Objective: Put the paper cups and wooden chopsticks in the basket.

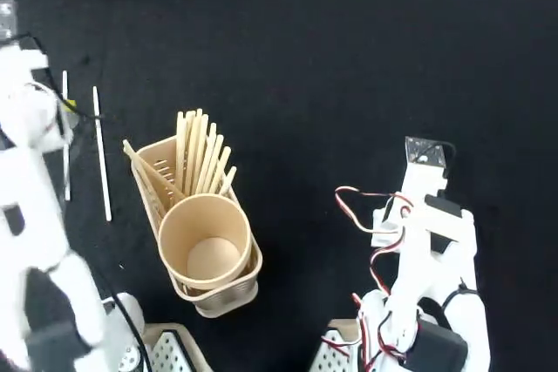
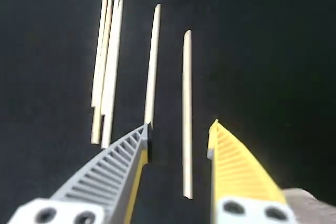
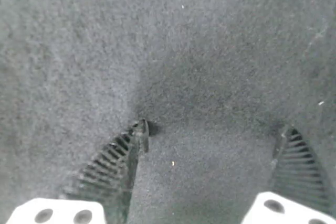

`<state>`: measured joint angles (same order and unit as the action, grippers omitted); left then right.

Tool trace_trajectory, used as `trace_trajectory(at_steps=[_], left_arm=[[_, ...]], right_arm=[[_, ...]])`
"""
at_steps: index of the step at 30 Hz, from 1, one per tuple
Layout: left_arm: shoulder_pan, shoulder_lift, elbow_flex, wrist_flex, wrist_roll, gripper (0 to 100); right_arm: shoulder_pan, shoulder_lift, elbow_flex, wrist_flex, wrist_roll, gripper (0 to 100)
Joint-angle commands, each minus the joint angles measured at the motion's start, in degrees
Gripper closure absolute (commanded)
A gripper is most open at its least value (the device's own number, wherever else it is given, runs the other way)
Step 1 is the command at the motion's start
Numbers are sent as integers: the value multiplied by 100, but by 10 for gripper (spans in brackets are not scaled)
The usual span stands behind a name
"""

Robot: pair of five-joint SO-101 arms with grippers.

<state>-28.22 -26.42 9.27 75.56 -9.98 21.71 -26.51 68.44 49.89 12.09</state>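
- Black table (image 1: 349,58), six chopsticks (image 1: 102,154) left of basket (image 1: 228,295).
- Left gripper (image 2: 178,132), part open astride one; neighbour (image 2: 152,61) may be knocked by closing finger (image 2: 123,156).
- Right gripper (image 3: 210,135), wide, empty.

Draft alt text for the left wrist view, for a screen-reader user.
The left gripper, one grey ribbed finger and one yellow, stands open with a pale wooden chopstick lying between its fingers on the black table cloth. A second wooden chopstick ends by the grey fingertip, and a loose cluster of more chopsticks lies beside it.
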Motion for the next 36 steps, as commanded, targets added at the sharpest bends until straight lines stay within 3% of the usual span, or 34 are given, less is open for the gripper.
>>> trace_trajectory(at_steps=[1,7,18,27,36], left_arm=[[-637,1222,-866,26,-703,812],[-1165,2734,-1930,26,-941,812],[-1262,5846,-4453,-9,-1099,812],[-1253,7402,-6571,0,-1064,812],[-1262,8738,-7451,-26,-1064,812]], right_arm=[[53,-57,31,-18,35,616],[44,-57,31,-18,35,616],[44,-57,31,-9,35,616],[35,-57,31,-18,35,616],[44,-57,31,-9,35,616]])
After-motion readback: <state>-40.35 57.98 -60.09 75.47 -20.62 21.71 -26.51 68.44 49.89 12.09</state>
